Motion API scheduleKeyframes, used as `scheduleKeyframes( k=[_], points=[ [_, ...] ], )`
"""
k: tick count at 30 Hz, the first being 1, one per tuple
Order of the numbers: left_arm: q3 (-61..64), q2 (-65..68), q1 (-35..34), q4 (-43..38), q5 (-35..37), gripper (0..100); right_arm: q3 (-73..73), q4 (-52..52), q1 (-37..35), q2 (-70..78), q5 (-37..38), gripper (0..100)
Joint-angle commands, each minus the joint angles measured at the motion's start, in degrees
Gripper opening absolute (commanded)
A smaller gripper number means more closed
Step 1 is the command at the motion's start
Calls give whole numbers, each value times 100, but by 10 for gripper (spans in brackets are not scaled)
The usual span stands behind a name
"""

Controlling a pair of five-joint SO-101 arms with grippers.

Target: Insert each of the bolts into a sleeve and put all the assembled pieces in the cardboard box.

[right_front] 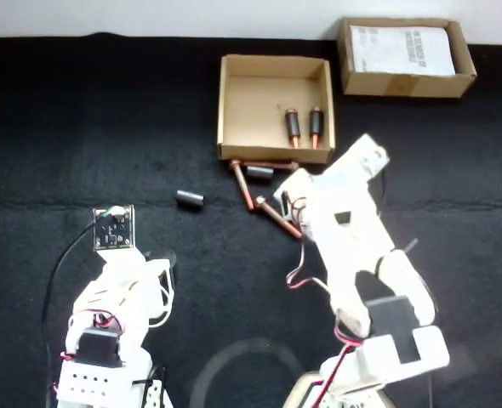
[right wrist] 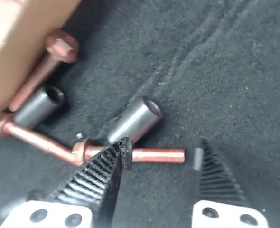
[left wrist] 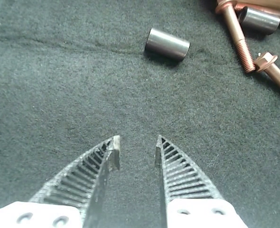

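Bolt (right wrist: pixel 149 155) lying on table (right wrist: pixel 235 71) near cardboard box (right_front: pixel 251 102), threaded end sitting inside spread right gripper (right wrist: pixel 162 154). Can't close squarely on shank at this angle; adjacent sleeve (right wrist: pixel 133 121) just ahead. Left gripper (left wrist: pixel 137 152) hovering spread, holding nothing; other sleeve (left wrist: pixel 167 43) lying ahead.

copper bolts (right wrist: pixel 154 155), dark grey sleeves (left wrist: pixel 167 44), tan cardboard box (right_front: pixel 255 106), black mat (right_front: pixel 64 127), black ribbed pincer fingers (left wrist: pixel 182 171)

text: none legible | paper sheet (right_front: pixel 402 49) print (too small)
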Motion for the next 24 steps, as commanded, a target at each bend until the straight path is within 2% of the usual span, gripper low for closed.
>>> scheduleKeyframes(
  k=[1,8,16,24],
  points=[
    [110,-84,110,-18,-44,140,-92,-259,31,171,-26,156],
    [110,-75,110,-26,-53,140,-101,-681,-84,207,-9,156],
    [110,-75,101,-9,-220,140,-523,-708,-163,259,-9,156],
    [110,-75,92,0,-220,140,-1174,-699,-127,1341,-9,156]
  ],
)
